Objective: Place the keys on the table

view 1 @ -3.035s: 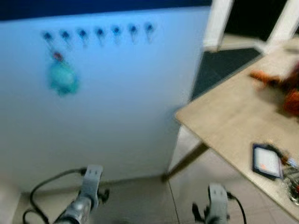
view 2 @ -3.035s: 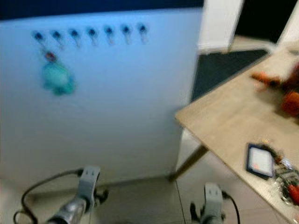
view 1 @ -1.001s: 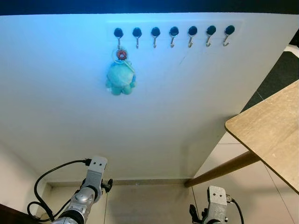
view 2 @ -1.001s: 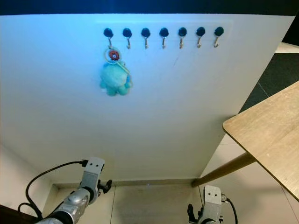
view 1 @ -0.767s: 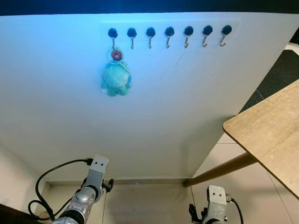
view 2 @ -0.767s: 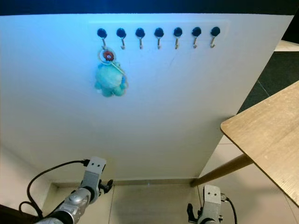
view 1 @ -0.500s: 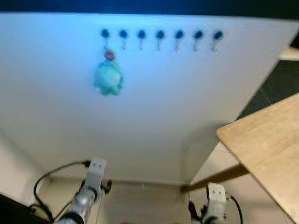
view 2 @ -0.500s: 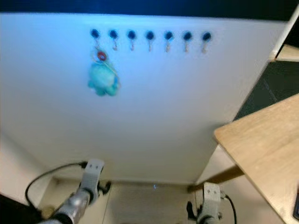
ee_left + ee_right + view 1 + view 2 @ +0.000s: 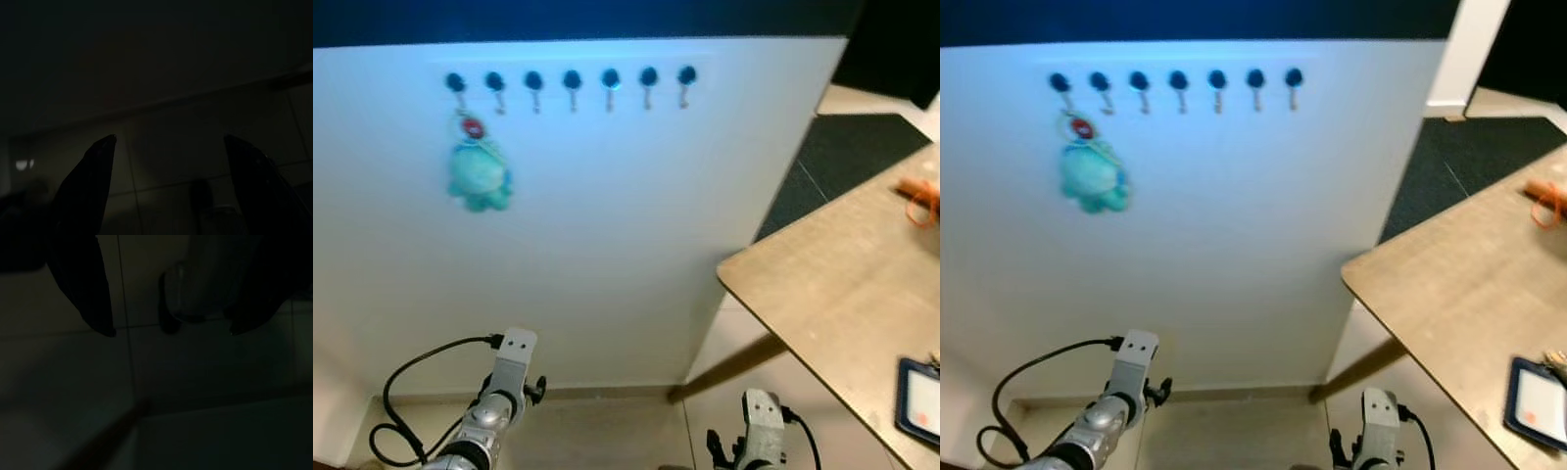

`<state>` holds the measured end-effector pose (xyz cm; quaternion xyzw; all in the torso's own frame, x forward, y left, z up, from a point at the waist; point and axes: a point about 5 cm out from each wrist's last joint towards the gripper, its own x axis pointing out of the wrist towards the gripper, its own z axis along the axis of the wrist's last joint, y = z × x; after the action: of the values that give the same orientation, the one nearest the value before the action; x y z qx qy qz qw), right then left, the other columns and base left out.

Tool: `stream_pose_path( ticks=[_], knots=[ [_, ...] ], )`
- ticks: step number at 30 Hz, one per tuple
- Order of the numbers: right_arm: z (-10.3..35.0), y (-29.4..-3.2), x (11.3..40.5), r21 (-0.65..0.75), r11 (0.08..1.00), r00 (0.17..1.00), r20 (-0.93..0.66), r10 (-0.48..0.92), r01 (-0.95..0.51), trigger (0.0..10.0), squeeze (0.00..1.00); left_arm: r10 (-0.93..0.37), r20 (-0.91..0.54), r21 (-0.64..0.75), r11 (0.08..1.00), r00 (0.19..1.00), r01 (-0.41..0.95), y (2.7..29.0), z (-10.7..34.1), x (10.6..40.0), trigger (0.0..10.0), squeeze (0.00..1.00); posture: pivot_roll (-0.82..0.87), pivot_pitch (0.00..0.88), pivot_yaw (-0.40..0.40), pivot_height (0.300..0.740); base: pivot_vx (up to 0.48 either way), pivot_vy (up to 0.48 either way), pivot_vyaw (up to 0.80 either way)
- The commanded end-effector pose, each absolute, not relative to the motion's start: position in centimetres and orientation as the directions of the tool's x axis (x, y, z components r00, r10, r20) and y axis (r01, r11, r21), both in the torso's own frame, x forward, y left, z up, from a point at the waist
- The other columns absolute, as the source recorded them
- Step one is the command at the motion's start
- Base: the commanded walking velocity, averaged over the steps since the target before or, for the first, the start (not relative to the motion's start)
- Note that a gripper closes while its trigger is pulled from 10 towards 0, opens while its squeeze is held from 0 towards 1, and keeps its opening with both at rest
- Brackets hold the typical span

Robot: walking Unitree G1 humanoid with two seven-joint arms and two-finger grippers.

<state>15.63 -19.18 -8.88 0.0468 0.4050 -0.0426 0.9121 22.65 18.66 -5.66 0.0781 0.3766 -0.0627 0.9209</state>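
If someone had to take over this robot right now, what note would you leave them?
Left gripper: jaws open, empty, arm hanging low over the tiled floor.
Right gripper: jaws open, empty, also hanging low.
The keys, on a teal plush keychain, hang from the leftmost hook on the white board.
The wooden table stands to the robot's right, with a dark card holder near its edge.
Done: nothing grasped yet.
Left: reach up, take the keys off the hook, carry them over and set them on the table.
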Motion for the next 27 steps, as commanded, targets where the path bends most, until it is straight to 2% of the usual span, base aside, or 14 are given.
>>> stream_pose_path(
  ticks=[1, 3, 6, 18, 27],
  knots=[
    [-8.88, -18.84, 15.72, 0.056, 0.994, 0.671, -0.741, -0.023, 0.097, 10.0, 0.00, -0.044, -0.719, 0.104, 0.980, 0.694, 0.169, 19.10, -5.92, 22.22, 10.0, 0.00, 0.04, 0.051, 0.002, 0.740, 0.000, 0.000, 0.80],
    [-8.87, -18.87, 15.72, 0.057, 0.993, 0.672, -0.741, -0.025, 0.100, 10.0, 0.00, -0.043, -0.719, 0.101, 0.981, 0.694, 0.166, 19.08, -5.92, 22.23, 10.0, 0.00, 0.04, 0.052, 0.002, 0.740, 0.000, 0.000, 0.80],
    [-8.86, -19.32, 15.53, 0.098, 0.976, 0.679, -0.732, -0.063, 0.197, 10.0, 0.00, -0.042, -0.716, 0.097, 0.983, 0.697, 0.158, 19.05, -5.90, 22.26, 10.0, 0.00, 0.04, 0.053, 0.006, 0.740, 0.000, 0.000, 0.14],
    [-8.92, -19.35, 15.38, 0.081, 0.982, 0.673, -0.737, -0.058, 0.173, 10.0, 0.00, -0.062, -0.707, 0.081, 0.982, 0.705, 0.168, 18.91, -5.75, 22.47, 10.0, 0.00, 0.04, 0.054, 0.008, 0.740, 0.000, 0.000, 0.00],
    [-8.94, -19.28, 15.35, 0.084, 0.981, 0.673, -0.737, -0.056, 0.174, 10.0, 0.00, -0.066, -0.708, 0.074, 0.983, 0.703, 0.167, 18.86, -5.78, 22.43, 10.0, 0.00, 0.04, 0.058, 0.006, 0.740, 0.000, 0.365, 0.00]
  ],
)
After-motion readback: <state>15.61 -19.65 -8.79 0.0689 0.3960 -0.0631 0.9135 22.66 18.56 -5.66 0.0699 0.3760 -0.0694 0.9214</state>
